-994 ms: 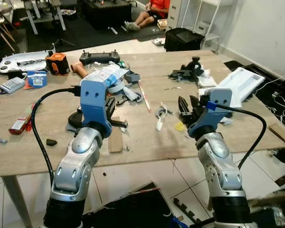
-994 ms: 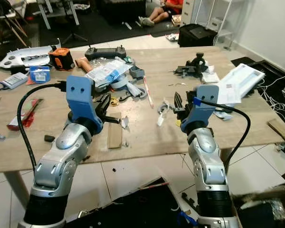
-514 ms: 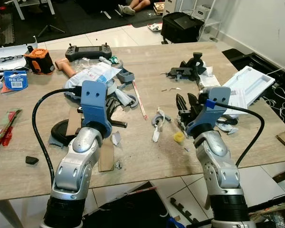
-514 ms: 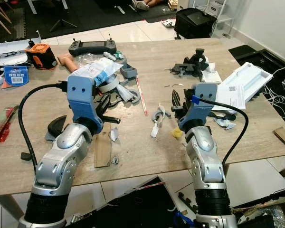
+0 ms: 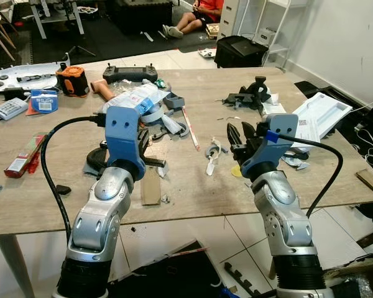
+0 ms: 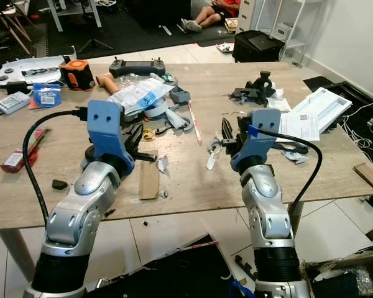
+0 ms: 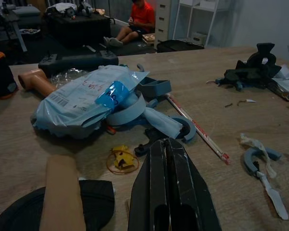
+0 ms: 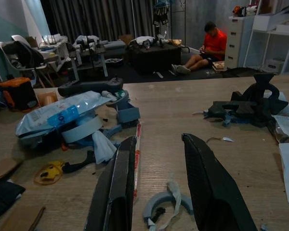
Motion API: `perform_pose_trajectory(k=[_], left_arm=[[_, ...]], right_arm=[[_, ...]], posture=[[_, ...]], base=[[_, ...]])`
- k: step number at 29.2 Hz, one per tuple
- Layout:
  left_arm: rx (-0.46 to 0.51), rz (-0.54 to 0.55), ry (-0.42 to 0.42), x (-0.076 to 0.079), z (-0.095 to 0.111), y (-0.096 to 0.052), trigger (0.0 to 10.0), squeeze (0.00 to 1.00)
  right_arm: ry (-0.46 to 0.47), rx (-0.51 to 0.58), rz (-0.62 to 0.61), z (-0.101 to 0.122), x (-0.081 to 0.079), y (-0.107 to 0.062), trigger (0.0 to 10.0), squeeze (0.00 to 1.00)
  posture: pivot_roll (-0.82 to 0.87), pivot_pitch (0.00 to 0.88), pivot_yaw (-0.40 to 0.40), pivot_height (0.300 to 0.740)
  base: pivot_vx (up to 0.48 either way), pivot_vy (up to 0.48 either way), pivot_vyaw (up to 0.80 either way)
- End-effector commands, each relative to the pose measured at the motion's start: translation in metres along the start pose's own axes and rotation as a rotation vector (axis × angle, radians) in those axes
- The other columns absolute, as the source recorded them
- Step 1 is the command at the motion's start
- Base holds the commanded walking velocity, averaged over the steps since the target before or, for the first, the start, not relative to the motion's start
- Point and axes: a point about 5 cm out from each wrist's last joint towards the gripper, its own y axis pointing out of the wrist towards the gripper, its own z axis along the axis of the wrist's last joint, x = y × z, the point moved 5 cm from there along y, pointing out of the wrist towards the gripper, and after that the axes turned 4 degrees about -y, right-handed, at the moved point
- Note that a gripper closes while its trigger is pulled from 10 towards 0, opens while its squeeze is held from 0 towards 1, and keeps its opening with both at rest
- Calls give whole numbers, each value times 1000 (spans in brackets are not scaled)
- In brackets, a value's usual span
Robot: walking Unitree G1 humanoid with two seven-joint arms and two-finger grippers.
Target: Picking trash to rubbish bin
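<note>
Trash lies scattered over the wooden table [image 5: 193,186], and the piece nearest a hand is the white paper scrap [image 5: 211,156] tangled with a grey curved clip, in the centre of the left eye view. The right gripper [image 5: 244,138] hovers just to the right of it, fingers spread apart with nothing between them; in the right wrist view the scrap sits low in the frame, straight ahead in the gap of the fingers [image 8: 116,190]. Its long axis runs roughly away from the robot, close to the line of the fingers. A small yellow bit [image 5: 237,171] lies just below the right gripper. The left gripper [image 7: 167,187], left of centre, has its fingers pressed together, empty, over a cardboard strip [image 5: 150,185] and a black disc [image 5: 97,158]. So the right arm looks the better placed for the scrap. Farther up the table sit a blue-and-white plastic bag [image 5: 132,99], a red-and-white straw [image 5: 189,125], a black controller [image 5: 129,72] and a black clamp [image 5: 248,94]. At the top of the frame a person sits on the floor.
</note>
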Motion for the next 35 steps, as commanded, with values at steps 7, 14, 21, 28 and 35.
perform_pose_trajectory(k=[7, 14, 21, 28, 35], left_arm=[[-40, 12, 24, -3, -10, -2, 10000, 0], [-56, 12, 45, -7, -12, -1, 10000, 0], [-66, 0, 49, -5, -14, -1, 10000, 0], [-71, -47, 42, 2, -13, -2, 10000, 0], [-90, -431, 109, 62, -16, -18, 10000, 0]], right_arm=[[-101, -144, -46, -24, 19, 0, 10000, 0], [-248, -268, -3, -34, 49, 11, 10000, 1000], [-272, -366, 91, -50, 50, 12, 10000, 1000], [-230, -445, 133, -69, 51, 9, 10000, 1000], [-279, -454, 93, -78, 63, 13, 10000, 1000]], posture=[[173, 119, 4, 740], [168, 120, 14, 740], [168, 120, 14, 740], [173, 121, 11, 740], [173, 121, 11, 740]], base=[[0, 0, 0], [0, 0, 0], [0, 0, 0], [0, 0, 0], [0, 0, 0]])
